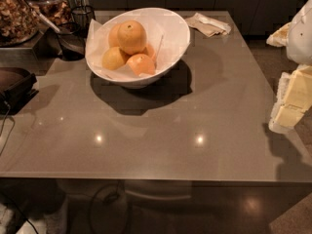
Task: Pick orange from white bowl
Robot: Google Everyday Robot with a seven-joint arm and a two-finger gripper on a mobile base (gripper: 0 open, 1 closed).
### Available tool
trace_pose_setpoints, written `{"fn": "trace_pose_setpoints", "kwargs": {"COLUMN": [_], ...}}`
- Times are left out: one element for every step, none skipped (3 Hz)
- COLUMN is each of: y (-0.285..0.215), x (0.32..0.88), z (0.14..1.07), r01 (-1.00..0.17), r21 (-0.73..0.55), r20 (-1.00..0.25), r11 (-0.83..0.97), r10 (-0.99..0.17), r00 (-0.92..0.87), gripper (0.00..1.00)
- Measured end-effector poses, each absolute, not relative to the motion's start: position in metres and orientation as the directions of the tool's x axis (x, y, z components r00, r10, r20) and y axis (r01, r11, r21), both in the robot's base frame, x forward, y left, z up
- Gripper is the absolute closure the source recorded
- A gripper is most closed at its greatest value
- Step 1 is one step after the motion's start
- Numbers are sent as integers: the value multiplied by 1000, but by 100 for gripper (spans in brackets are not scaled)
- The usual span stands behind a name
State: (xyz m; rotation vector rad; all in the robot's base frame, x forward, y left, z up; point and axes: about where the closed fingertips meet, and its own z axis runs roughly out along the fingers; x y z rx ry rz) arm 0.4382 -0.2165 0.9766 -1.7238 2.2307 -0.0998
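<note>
The white bowl (171, 27) stands at the back of the grey table, left of centre, lined with white paper. The orange (131, 36), the largest fruit, golden-orange with a dark stem dimple, lies on top of the pile. A paler yellow fruit (113, 58) and a reddish-orange fruit (141, 64) lie in front of it, and another fruit is partly hidden behind it. My gripper (288, 106), cream and white, hangs at the right edge of the view, over the table's right side, far from the bowl and well apart from the fruit.
A crumpled napkin (209, 24) lies behind the bowl to the right. Glass jars of dried food (17, 11) and a black wire holder (82, 14) stand at the back left. A dark device (14, 87) with cables sits at the left edge. The table's front edge (146, 180) is near.
</note>
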Motion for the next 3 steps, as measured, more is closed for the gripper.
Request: {"fn": "trace_pose_setpoints", "kwargs": {"y": [-217,-211,-192], "x": [438,441,454], "z": [977,982,989], "r01": [-931,-918,-920], "r21": [-247,-279,-277], "r20": [-207,-204,-229], "r11": [270,281,276], "r10": [-953,-952,-949], "r00": [-221,-229,-215], "gripper": [0,0,0]}}
